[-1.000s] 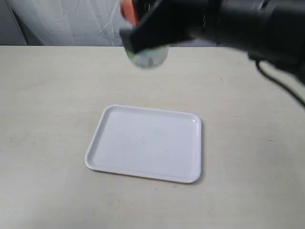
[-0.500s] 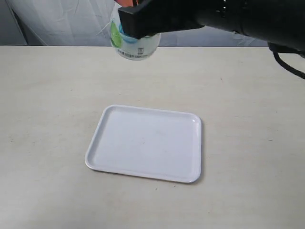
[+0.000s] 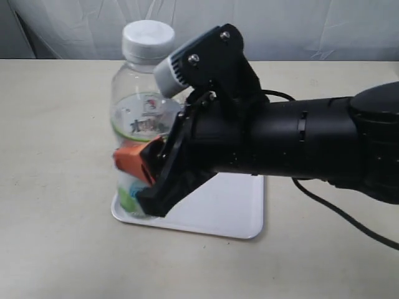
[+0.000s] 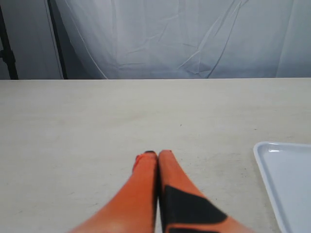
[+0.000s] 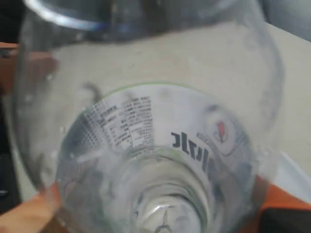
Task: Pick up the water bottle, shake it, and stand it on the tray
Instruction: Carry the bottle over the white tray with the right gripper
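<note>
While the right hand (image 3: 134,164) clamps the water bottle (image 3: 139,99), its black label lettering (image 3: 144,124) is unreadable.

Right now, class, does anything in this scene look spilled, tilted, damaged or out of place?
Nothing spilled or damaged. The water bottle is upright and capped, gripped by the right fingers. Its base lines up with the tray's near left corner rather than mid-tray.

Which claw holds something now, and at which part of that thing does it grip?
The right claw holds the water bottle around its lower body. The left claw is shut and holds nothing.
</note>
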